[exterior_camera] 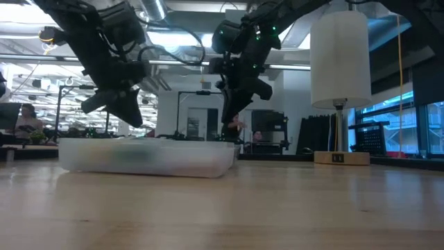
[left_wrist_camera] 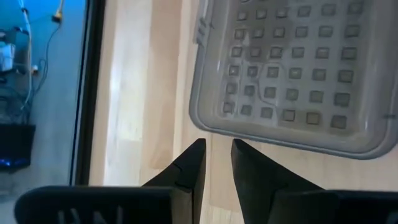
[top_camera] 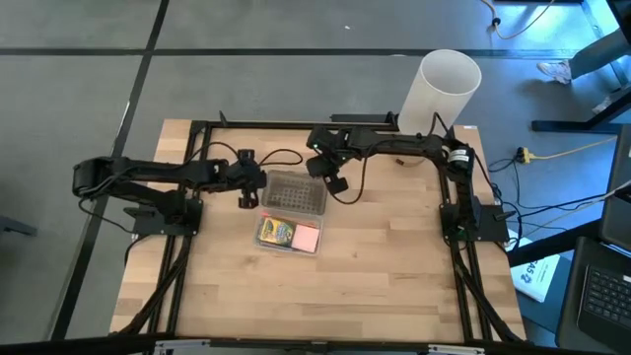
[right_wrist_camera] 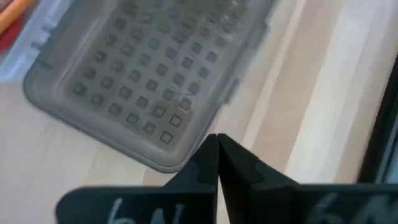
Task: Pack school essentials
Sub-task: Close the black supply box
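A clear plastic case's grey dotted lid (top_camera: 296, 194) lies flat on the table's middle. Just nearer lie the green-and-yellow crayon box (top_camera: 275, 232) and the pink square pad (top_camera: 307, 239), side by side in a clear tray. An orange and red bit (right_wrist_camera: 12, 18) shows past the lid's edge. The blue pen does not show. My left gripper (top_camera: 246, 197) hovers off the lid's left end (left_wrist_camera: 217, 152), fingers slightly apart. My right gripper (top_camera: 335, 183) hovers at the lid's far right corner (right_wrist_camera: 216, 138), fingers shut. In the low view both hang above the case (exterior_camera: 149, 156).
A tall white cylinder (top_camera: 449, 84) stands on a small base at the table's far right corner. Black cables loop over the far part of the table. The arms' black frame runs along the left, right and far edges. Bare wood lies on the near half (top_camera: 325, 296).
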Action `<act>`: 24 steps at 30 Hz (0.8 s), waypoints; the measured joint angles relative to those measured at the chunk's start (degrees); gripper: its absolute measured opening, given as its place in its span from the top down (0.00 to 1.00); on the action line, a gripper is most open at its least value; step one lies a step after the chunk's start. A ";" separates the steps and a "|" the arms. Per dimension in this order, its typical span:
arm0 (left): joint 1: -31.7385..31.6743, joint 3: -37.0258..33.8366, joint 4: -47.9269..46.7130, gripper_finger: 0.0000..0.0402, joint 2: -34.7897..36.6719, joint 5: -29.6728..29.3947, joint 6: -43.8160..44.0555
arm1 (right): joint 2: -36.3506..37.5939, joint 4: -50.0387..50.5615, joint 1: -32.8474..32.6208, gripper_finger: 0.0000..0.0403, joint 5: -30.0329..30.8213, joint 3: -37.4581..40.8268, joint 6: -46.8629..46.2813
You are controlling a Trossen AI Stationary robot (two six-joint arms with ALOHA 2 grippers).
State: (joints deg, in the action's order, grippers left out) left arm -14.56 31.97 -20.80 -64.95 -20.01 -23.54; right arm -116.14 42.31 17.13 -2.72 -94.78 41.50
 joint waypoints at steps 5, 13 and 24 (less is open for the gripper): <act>-0.89 -0.04 -3.05 0.82 0.08 -0.01 2.58 | 0.00 0.55 2.69 0.98 -3.55 2.83 -7.46; -0.88 -0.04 -3.72 0.82 0.07 0.00 3.58 | -0.04 1.06 4.61 0.96 -7.09 3.45 -15.62; 8.27 -0.07 -7.47 0.82 0.09 8.55 12.52 | -0.11 2.63 4.50 0.69 -5.95 2.80 -21.97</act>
State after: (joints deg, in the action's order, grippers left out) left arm -6.30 31.90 -28.27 -64.86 -11.46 -11.02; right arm -116.25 44.95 21.63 -8.67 -91.98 19.53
